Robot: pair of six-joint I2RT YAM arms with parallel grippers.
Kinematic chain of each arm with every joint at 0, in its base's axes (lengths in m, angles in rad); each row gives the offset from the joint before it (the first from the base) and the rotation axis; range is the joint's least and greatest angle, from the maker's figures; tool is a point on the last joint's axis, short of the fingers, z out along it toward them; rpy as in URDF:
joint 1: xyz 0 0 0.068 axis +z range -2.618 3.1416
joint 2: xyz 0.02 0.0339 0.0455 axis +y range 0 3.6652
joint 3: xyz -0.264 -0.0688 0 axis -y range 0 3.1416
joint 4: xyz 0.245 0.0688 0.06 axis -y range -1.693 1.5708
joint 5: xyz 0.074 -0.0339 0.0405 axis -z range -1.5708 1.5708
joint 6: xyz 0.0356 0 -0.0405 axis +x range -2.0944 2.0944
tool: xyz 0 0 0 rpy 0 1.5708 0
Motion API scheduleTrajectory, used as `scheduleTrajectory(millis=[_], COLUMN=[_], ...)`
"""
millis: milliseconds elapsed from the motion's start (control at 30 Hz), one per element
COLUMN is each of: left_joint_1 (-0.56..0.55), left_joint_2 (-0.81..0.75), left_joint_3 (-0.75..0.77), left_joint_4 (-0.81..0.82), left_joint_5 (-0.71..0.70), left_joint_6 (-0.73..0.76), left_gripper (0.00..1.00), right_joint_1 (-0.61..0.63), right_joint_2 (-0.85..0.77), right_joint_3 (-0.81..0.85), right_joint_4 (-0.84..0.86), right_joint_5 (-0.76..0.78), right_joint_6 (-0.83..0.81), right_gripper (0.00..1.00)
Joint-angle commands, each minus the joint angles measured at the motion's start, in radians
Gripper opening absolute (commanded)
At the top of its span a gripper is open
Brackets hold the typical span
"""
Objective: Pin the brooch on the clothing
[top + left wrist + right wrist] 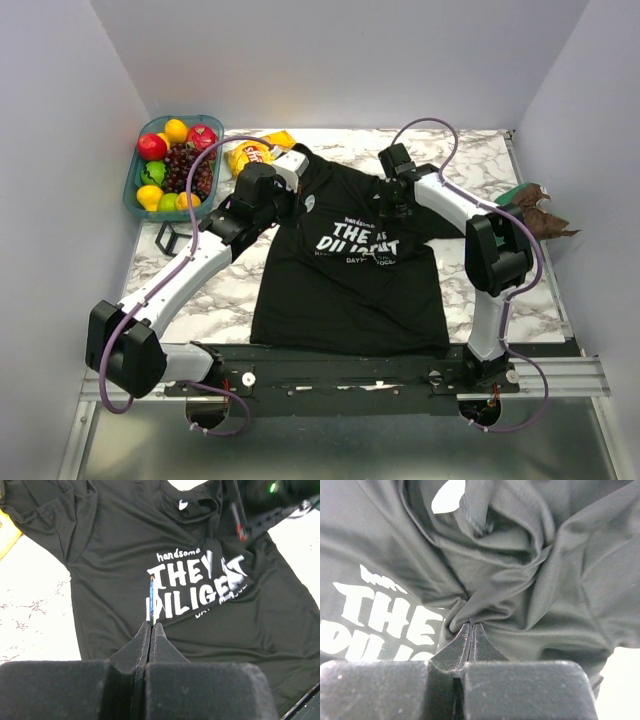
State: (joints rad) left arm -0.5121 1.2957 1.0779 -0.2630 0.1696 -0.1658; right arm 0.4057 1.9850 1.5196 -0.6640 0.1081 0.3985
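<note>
While both arms hang over the black short-sleeved T-shirt with white lettering (pixel 340 290), spread on the marble-patterned table (pixel 230 290), we judge the work to be at the approach: cloth gathered, pin not yet in.

Right gripper (pixel 470 626): fingers closed tight on a pinch of shirt fabric just right of the print, below the collar. Folds radiate from the nip.

Left gripper (pixel 150 626): fingers pressed together, a thin pale sliver with a blue tip standing up from between them. We take this for the small brooch (pixel 150 600) seen edge-on. It sits over the left end of the lettering; we cannot tell if it touches the cloth.

Next move, as we read it: carry the brooch to the bunched fabric and line up its pin, with the right arm holding the cloth firm.

Hard to make out:
- brooch's pin does not show clearly
- a fold covers part of the print
- right arm is a blur in the left wrist view
</note>
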Motion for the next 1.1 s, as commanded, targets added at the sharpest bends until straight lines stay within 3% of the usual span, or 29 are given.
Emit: scheduleTrajectory(millis=[0, 600, 700, 733, 833, 933, 1067], left_joint_1=[-0.008, -0.137, -0.149, -0.151, -0.152, -0.152, -0.141], left_joint_2=[0.024, 0.209, 0.237, 0.252, 0.281, 0.287, 0.277], left_joint_3=[-0.010, 0.070, 0.073, 0.074, 0.094, 0.125, 0.152], left_joint_4=[0.016, -0.005, 0.019, 0.027, 0.036, -0.008, -0.082], left_joint_5=[0.013, -0.044, -0.025, -0.003, 0.092, 0.145, 0.365], left_joint_6=[-0.006, -0.090, -0.130, -0.139, -0.155, -0.112, -0.031], left_gripper=[0.00, 0.00, 0.00, 0.00, 0.00, 0.00, 0.00], right_joint_1=[-0.010, -0.011, -0.011, -0.013, -0.018, -0.022, -0.022], right_joint_2=[0.006, -0.169, -0.221, -0.242, -0.335, -0.455, -0.624], right_joint_3=[0.047, -0.090, -0.116, -0.143, -0.221, -0.294, -0.459], right_joint_4=[0.015, 0.027, 0.046, 0.055, 0.112, 0.168, 0.294], right_joint_5=[0.044, 0.053, 0.025, 0.004, -0.074, -0.181, -0.411], right_joint_6=[0.010, -0.023, -0.021, -0.024, -0.052, -0.102, -0.182], right_gripper=[0.01, 0.04, 0.25, 0.40, 0.58, 0.63, 0.64])
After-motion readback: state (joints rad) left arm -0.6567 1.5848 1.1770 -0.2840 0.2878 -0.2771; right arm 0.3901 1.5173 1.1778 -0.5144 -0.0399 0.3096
